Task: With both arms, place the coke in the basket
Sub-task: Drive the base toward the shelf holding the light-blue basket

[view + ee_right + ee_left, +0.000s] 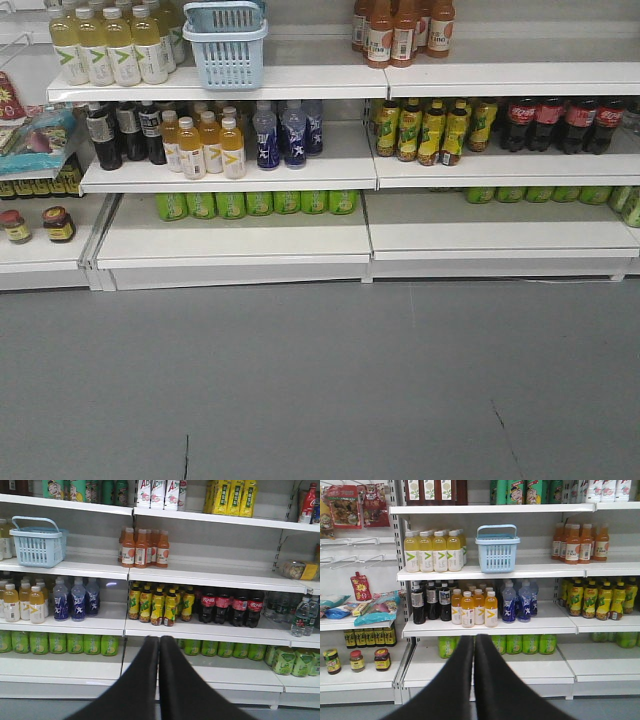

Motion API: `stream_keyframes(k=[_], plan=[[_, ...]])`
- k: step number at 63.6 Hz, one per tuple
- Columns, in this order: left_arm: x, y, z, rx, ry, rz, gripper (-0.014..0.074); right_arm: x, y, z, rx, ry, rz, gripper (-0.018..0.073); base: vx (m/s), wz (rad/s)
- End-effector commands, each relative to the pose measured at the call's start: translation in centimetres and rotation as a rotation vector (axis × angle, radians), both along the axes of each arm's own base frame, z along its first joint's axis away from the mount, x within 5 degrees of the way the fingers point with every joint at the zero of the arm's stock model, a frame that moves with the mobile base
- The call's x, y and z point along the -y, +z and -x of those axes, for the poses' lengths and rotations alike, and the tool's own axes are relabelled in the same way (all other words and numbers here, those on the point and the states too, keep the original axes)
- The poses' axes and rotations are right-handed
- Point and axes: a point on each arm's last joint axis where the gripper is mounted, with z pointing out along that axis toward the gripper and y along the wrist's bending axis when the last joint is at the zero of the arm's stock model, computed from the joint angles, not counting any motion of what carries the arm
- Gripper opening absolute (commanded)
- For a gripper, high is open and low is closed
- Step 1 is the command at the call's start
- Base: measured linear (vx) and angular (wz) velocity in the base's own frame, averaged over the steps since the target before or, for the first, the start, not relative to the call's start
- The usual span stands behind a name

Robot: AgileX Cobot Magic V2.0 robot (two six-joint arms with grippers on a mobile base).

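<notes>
My right gripper [159, 641] has its two black wedge fingers pressed flat together with nothing between them, low in the middle of the right wrist frame. My left gripper [474, 639] is the same, closed and empty, at the bottom centre of its own frame.

The step, as I judge it, is the reach, since neither task thing is touched yet. To do it well I should spread the right fingers before I get close. Then I should reach to the white shelf below the basket's shelf and meet a dark plastic cola bottle with a red label level, closing on its body below the narrow neck. The dark plastic cola bottles with red labels [232, 606], right of mid-frame, are the coke to take.

The cola bottles stand upright right of centre in the right wrist frame, well apart from my fingertips. The light blue slotted plastic basket [497, 555] sits above centre in the left wrist frame, well above my left fingertips.
</notes>
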Motion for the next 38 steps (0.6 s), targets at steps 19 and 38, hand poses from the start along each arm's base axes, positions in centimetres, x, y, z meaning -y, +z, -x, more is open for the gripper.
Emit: stream_keyframes(k=[19, 38], plan=[[0.18, 1.8, 0.29, 0.112, -0.022, 0.016, -0.0006, -0.21, 0.37, 0.08, 0.063, 0.022, 0.02, -0.0005, 0.0, 0.0], [0.18, 1.8, 0.29, 0.112, -0.022, 0.016, -0.0006, -0.21, 0.37, 0.08, 0.063, 0.022, 0.02, -0.0005, 0.0, 0.0]])
